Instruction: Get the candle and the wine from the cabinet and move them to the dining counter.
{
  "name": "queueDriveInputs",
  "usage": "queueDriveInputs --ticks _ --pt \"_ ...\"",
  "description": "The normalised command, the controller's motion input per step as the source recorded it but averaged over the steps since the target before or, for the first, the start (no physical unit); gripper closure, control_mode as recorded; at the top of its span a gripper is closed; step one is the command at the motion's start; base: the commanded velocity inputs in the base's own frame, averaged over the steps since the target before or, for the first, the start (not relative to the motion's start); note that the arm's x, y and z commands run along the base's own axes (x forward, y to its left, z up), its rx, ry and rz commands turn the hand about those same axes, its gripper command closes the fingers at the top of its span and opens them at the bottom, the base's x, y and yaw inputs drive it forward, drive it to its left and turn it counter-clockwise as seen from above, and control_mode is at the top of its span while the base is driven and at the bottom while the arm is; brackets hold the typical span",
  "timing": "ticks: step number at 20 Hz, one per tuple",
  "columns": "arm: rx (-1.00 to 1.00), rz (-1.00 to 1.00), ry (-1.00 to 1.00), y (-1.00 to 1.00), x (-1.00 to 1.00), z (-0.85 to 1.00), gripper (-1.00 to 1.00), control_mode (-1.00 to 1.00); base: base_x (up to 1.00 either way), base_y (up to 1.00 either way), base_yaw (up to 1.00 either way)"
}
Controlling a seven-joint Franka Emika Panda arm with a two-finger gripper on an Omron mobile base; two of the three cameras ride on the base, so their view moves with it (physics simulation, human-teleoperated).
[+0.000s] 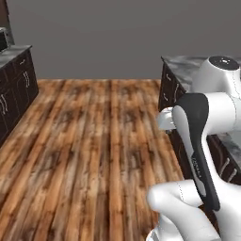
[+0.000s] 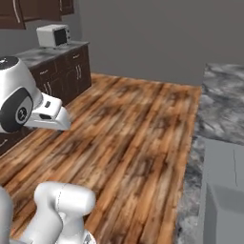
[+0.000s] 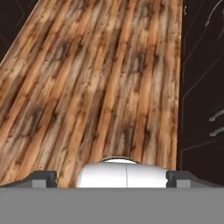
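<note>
Your gripper (image 3: 111, 179) stands wide open at the hand view's bottom, holding nothing; wooden floor (image 3: 100, 83) fills its centre.

Plank floor (image 1: 84, 150), grey wall (image 1: 94, 37)

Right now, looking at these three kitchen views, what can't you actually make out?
- Wall cabinet: right base view, cut off by the top edge; doors open, but its contents are hidden.
- Lower drawer cabinets: left base view, partly hidden behind the arm.
- Gripper: hand view, fingertips wide apart, nothing between them.
- Microwave: right base view, too small for detail.
</note>
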Motion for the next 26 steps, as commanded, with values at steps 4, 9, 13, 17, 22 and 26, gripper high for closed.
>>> queueDriveInputs --ticks 4,9,13,17,22,26 --pt "0.0 0.0 0.0 0.0 0.0 0.0 -1.0 1.0 1.0 -0.57 0.0" --pt "0.0 0.0 0.0 0.0 0.0 0.0 -1.0 1.0 1.0 -0.1 -0.01" --pt "0.0 0.0 0.0 0.0 0.0 0.0 -1.0 1.0 1.0 0.36 0.0" --pt "0.0 0.0 0.0 0.0 0.0 0.0 -1.0 1.0 1.0 0.5 0.0" --pt "0.0 0.0 0.0 0.0 0.0 0.0 -1.0 1.0 1.0 0.6 0.0" --pt "0.0 0.0 0.0 0.0 0.0 0.0 -1.0 1.0 1.0 0.46 0.01"
